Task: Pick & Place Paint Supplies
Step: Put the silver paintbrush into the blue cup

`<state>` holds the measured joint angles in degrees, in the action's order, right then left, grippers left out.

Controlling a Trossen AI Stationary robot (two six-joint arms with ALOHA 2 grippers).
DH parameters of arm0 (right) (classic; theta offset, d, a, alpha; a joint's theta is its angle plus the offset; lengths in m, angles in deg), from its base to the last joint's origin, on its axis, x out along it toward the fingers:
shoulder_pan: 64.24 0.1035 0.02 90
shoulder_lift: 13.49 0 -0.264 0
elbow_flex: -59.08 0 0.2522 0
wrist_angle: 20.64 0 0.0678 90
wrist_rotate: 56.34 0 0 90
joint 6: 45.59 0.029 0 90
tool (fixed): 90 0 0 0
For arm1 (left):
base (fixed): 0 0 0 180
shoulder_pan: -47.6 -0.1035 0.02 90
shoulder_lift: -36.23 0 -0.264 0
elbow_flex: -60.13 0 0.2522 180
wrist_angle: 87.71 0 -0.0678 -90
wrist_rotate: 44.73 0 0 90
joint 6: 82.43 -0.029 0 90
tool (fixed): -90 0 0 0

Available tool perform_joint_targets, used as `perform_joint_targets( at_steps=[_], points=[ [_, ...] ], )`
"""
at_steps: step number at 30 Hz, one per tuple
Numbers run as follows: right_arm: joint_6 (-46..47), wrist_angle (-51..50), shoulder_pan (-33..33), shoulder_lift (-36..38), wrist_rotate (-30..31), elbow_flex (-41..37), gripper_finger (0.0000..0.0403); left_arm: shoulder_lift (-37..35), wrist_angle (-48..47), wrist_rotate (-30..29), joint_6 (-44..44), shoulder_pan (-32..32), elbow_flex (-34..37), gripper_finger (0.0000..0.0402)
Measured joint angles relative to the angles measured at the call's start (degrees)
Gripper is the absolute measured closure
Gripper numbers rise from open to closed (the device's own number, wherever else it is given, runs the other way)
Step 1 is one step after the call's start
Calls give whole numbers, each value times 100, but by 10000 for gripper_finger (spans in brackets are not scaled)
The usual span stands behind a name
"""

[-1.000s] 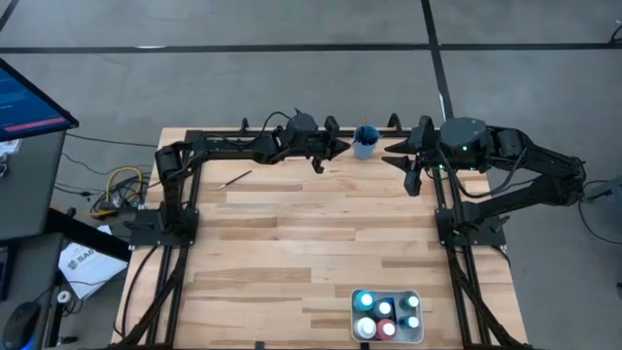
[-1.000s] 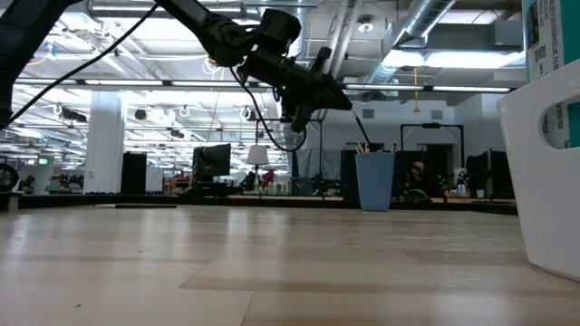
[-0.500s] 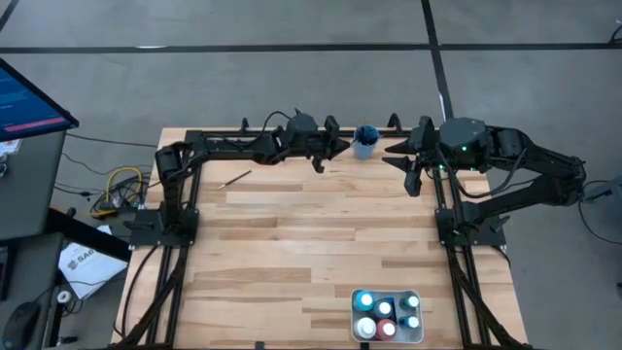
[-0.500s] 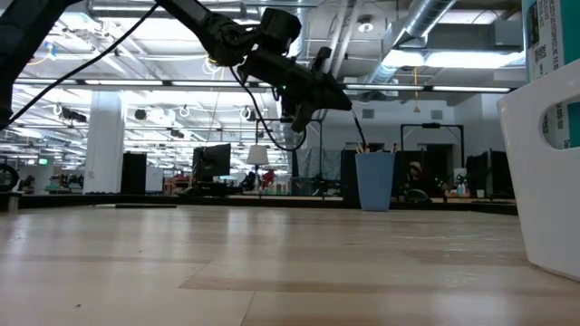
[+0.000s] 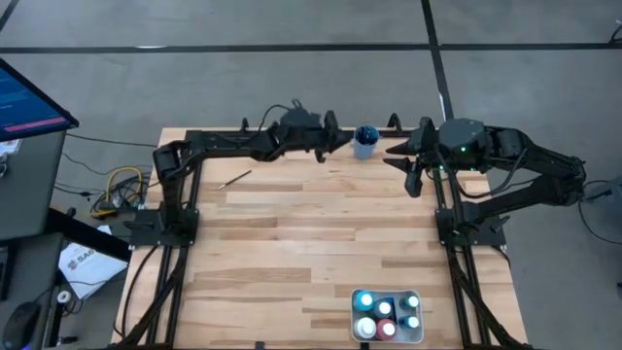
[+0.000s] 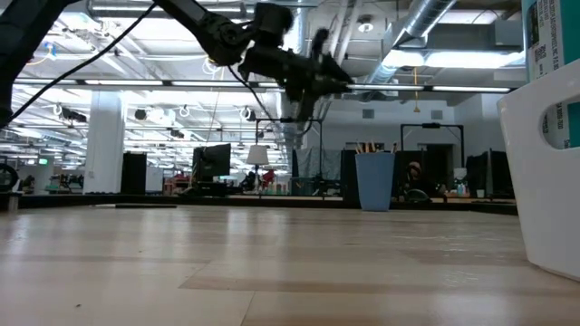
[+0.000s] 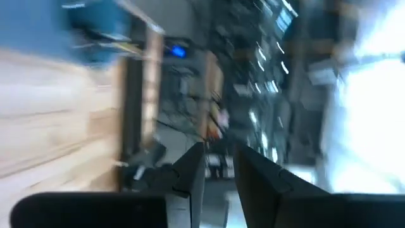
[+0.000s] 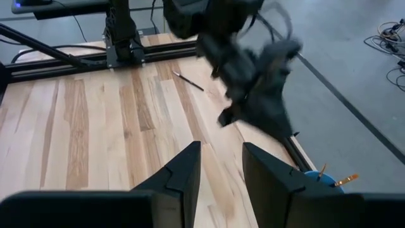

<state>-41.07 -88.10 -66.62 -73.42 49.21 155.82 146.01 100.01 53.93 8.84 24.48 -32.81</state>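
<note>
A blue cup stands at the table's far edge with the tips of several paintbrushes sticking out of its top. My left gripper hovers just left of the cup and above its rim, pointing almost level. Its fingers stand a little apart with nothing between them. My right gripper waits open to the right of the cup, high above the table. One loose paintbrush lies flat on the wood at the far left. Several paint bottles stand in a white tray near the front edge.
The arms' black frames run along the left and right sides of the table. The tray's white wall fills the right edge of the low view. Bare wood lies between the cup and the tray.
My left gripper has risen a little beside the cup and rolled about its own axis. The thin brush that slanted from its fingers down into the cup no longer shows at the fingers.
</note>
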Motion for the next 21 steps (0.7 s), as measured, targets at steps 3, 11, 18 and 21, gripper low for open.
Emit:
perform_joint_targets(
  at_steps=[3,11,18,21],
  points=[
    [-1,-56,0,-1,0,0,294,-166,515,1006,-816,-179,2,325],
    [0,-89,0,0,-1,0,294,-1708,-174,4079,-4792,-236,225,325],
    [0,-115,0,1,-2,0,294,-3372,-4287,1838,-7842,-268,591,329],
    [0,-117,0,1,-2,0,294,-3800,-6106,-63,-8160,-259,607,328]
  ],
)
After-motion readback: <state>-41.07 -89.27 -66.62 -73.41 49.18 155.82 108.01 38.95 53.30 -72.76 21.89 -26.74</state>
